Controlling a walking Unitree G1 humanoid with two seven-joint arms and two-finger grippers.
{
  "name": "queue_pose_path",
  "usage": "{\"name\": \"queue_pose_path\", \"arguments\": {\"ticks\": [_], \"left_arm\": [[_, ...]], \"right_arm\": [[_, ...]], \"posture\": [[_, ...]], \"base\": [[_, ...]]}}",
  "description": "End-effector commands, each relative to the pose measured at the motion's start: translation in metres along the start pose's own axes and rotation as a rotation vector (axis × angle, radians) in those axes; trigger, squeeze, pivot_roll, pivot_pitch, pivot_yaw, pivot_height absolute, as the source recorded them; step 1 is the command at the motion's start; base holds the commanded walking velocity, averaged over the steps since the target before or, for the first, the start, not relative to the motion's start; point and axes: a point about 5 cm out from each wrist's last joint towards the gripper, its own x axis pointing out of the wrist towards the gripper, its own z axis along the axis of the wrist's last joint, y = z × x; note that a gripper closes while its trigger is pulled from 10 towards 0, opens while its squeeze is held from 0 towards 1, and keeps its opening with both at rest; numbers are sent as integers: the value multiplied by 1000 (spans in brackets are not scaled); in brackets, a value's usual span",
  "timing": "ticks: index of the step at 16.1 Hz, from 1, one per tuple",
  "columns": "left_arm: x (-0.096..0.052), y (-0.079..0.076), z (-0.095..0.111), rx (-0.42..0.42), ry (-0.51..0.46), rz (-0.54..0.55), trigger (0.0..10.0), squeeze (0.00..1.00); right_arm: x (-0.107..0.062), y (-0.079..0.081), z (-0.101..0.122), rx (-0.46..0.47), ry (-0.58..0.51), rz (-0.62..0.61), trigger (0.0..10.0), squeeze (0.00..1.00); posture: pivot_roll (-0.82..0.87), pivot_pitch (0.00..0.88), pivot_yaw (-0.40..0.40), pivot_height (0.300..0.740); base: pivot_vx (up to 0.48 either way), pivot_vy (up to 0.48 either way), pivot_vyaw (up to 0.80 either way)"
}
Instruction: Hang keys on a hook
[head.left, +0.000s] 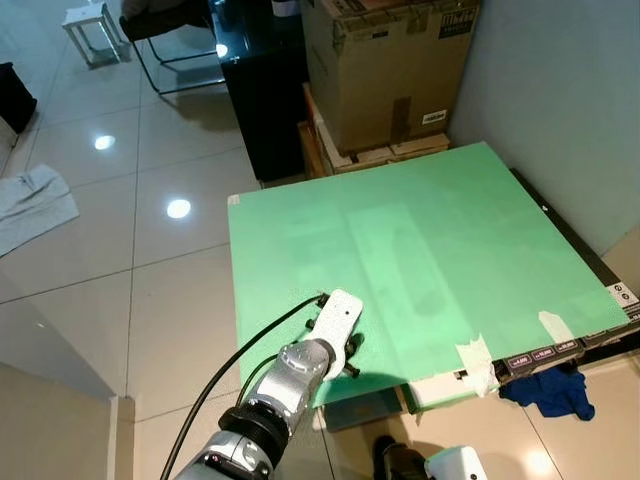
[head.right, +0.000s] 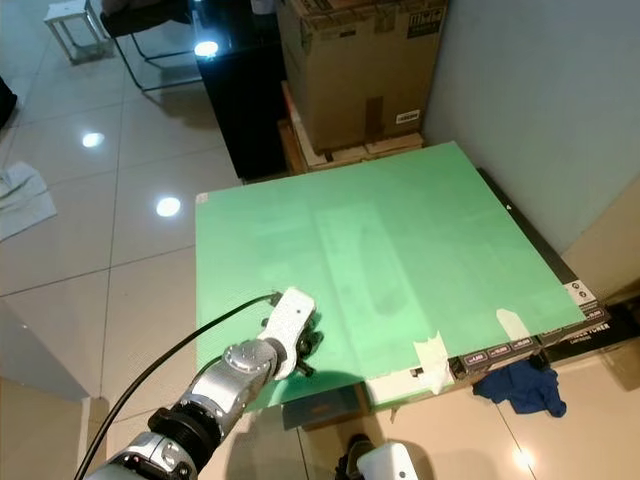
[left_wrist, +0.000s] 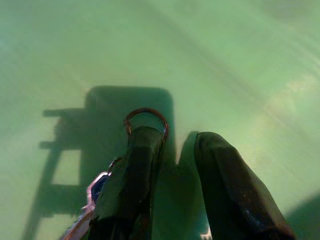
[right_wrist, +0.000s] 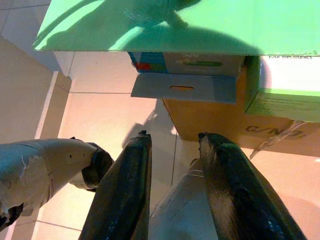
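Left hand (head.left: 352, 352) low over the near left corner of the green surface (head.left: 430, 250), white wrist housing above it, black cable trailing back along the silver arm. In the left wrist view, two black fingers (left_wrist: 131, 185) spread slightly apart and pressed down close to the green top, casting a dark shadow ahead. Keys (left_wrist: 92, 200) at the outer side of one finger: a thin ring (left_wrist: 146, 121) poking out past that fingertip, a silvery blade and a bit of blue lower down beside it. Ring looped around or tucked behind the fingertip, not pinched in the gap; cannot tell which. Gap between the fingers bare green.

Right hand (right_wrist: 172, 145) hanging low by the near edge of the surface, pointing at the tiled floor (right_wrist: 110, 115), fingers parted with nothing between them. Boxes (right_wrist: 210, 75) under the surface's edge seen from there.

Beyond the surface: a big cardboard box (head.left: 390, 70) against the grey wall, a black cabinet (head.left: 260, 100) beside it, a chair (head.left: 165, 35) farther off. White tape (head.left: 475, 355) at the near edge of the surface, a blue cloth (head.left: 550, 392) on the floor near the right corner, a pale cloth (head.left: 35, 205) lying far left.
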Motion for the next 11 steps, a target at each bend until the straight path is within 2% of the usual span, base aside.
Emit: {"name": "queue_pose_path", "arguments": {"ticks": [1, 2, 7, 11], "left_arm": [[2, -5, 1, 12, 2, 6, 9922, 0], [2, -2, 7, 28, -27, 28, 9529, 0], [1, 1, 22, 38, -82, 33, 10000, 0], [3, 12, 18, 46, -66, 93, 10000, 0]], "right_arm": [[-1, 4, 2, 6, 0, 7, 10000, 0], [-1, 4, 1, 6, 2, 6, 10000, 0], [0, 0, -9, 7, 18, 3, 10000, 0], [1, -2, -13, 4, 21, 5, 10000, 0]], "posture": [[-331, 214, 112, 740], [-332, 215, 112, 740], [-330, 215, 113, 740], [-328, 216, 109, 740]], "base": [[0, 0, 0], [0, 0, 0], [0, 0, 0], [0, 0, 0]]}}
